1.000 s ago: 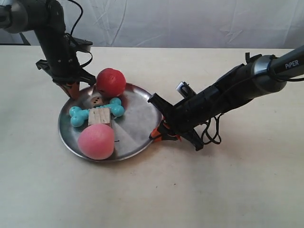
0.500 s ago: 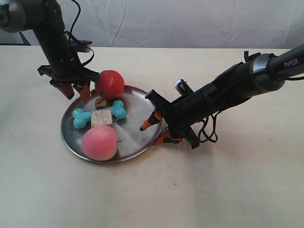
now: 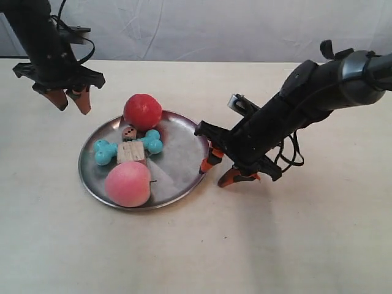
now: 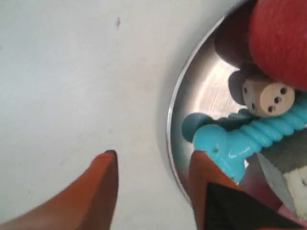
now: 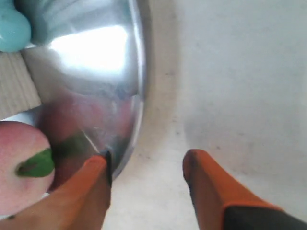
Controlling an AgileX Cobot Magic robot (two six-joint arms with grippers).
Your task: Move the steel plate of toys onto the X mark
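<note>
The steel plate (image 3: 177,147) (image 4: 206,91) (image 5: 91,52) lies flat on the table. It holds the red apple (image 3: 143,111) (image 4: 283,38), pink peach (image 3: 127,183) (image 5: 19,163), turquoise bone (image 3: 125,147) (image 4: 240,139), wooden block (image 3: 130,151) (image 5: 17,86) and brown die (image 3: 129,132) (image 4: 267,95). My left gripper (image 3: 71,101) (image 4: 153,155) hangs open, raised off the plate's far-left side. At the plate's right rim my right gripper (image 3: 214,176) (image 5: 147,159) is open, one fingertip over the rim and the other over bare table. The X mark is not in view.
The beige table (image 3: 294,245) stretches around the plate on all sides. A white cloth backdrop (image 3: 214,24) hangs behind the far edge. Loose black cables (image 3: 285,160) loop under the right arm.
The left gripper came off the plate's rim near the apple, rising and moving away to the left. The right gripper opened and drew back from the right rim. The plate shifted slightly.
</note>
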